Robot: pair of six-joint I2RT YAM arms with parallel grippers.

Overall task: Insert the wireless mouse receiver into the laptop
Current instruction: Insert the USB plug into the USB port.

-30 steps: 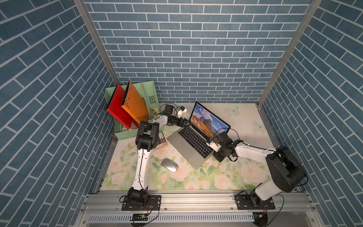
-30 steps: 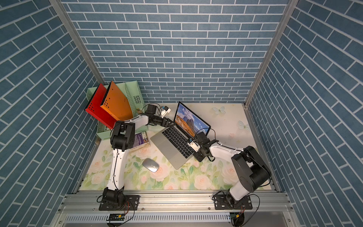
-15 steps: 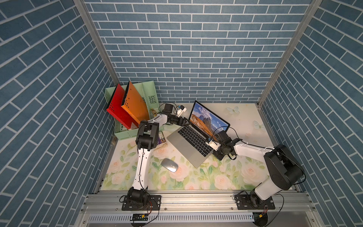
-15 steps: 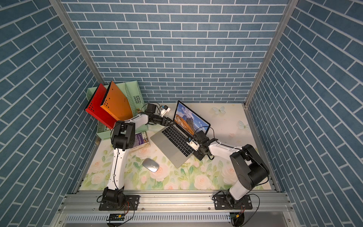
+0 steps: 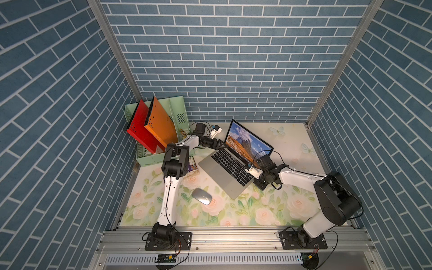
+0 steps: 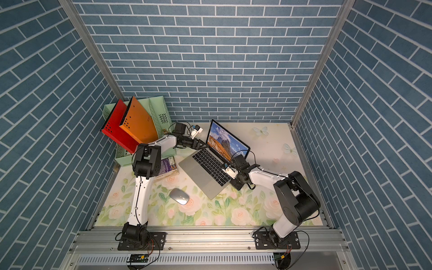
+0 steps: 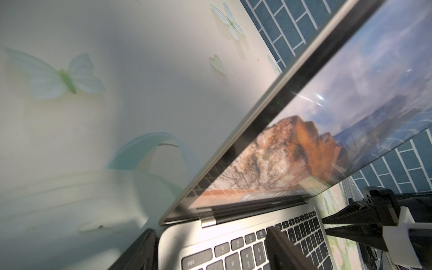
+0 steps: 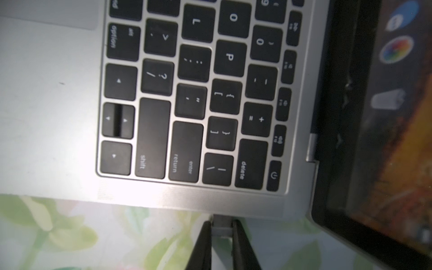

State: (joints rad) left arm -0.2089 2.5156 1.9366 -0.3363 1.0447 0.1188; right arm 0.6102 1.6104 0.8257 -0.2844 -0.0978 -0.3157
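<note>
right arm has crept in toward the laptop (image 5: 225, 174) over the last second, forearm closing on its right side; left arm looks unchanged. progress: the receiver (image 8: 221, 230) is in my grip, and the wireless mouse (image 5: 202, 196) lies alone on the tabletop (image 5: 292, 142) in front of the laptop, well apart from both arms. right wrist view: my right jaws are nearly together, clamped on the small grey receiver, its front end touching the laptop's right side edge near the return and delete keys. i judge it at the port mouth or partly in. the port itself is hidden, so seating is unconfirmed. left to do: push home, then let go. my left jaws stand wide apart, straddling the rear left corner by the hinge, one finger (image 7: 282, 247) over the keys, the other outside the edge. they hold nothing. whether they press on the deck i cannot tell, though i'd guess they brace it against the push.
</note>
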